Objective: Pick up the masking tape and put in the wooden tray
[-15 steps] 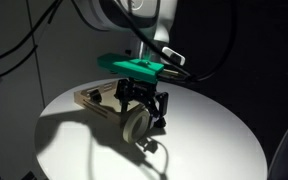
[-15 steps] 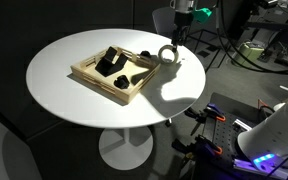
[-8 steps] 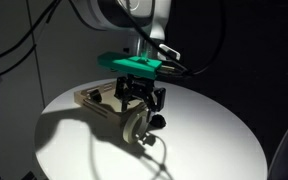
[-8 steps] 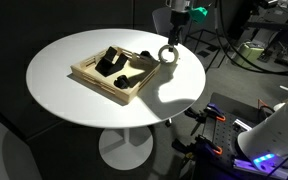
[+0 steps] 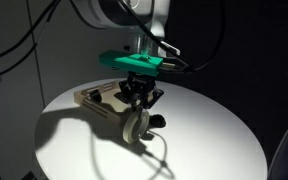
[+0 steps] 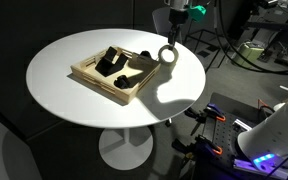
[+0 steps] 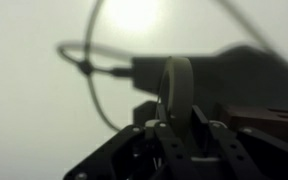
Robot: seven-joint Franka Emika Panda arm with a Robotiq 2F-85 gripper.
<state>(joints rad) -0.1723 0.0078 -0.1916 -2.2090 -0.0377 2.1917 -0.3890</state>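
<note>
The masking tape is a pale roll standing on edge on the round white table, just beyond the wooden tray's near corner. My gripper comes down over it from above. In the wrist view the masking tape rises between the two dark fingers, and my gripper is closing on its flat sides. The other exterior view shows the masking tape below my gripper, beside the wooden tray. The wooden tray lies behind the gripper.
Black objects lie inside the tray. A small black rounded object sits on the table right beside the tape. The shadow of a thin cable loops over the tabletop near the roll. The table edge is close to the tape.
The jaws stood wide around the roll and are closing in onto its sides. The arm itself has hardly shifted, and the tape still stands on the table.
</note>
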